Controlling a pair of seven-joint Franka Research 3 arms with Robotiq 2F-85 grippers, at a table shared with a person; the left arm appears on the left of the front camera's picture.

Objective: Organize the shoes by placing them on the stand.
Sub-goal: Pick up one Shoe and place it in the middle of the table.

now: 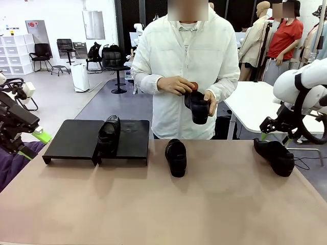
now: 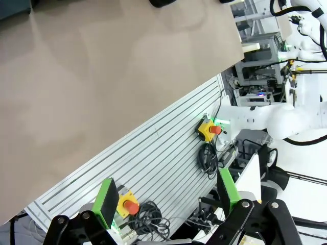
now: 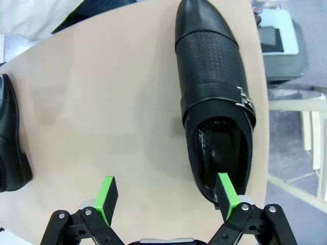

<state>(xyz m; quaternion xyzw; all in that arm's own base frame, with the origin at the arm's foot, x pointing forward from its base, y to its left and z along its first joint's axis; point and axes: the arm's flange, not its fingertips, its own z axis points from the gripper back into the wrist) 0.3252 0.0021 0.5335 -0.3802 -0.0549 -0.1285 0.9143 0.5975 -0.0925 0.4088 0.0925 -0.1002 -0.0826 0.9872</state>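
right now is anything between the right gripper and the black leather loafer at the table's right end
Nothing visible. The open right gripper hovers just off the glossy black leather loafer, with one green pad right by its heel opening.

Beige table (image 1: 153, 204). Person in white jacket (image 1: 184, 66) at far edge. Behind: white table (image 1: 255, 104) past far-right corner, black office chairs (image 1: 115, 64), white drawer units (image 1: 13, 51). Beside table edge: slotted aluminium panel (image 2: 153, 163), yellow e-stop boxes (image 2: 210, 130), cables (image 2: 208, 158).
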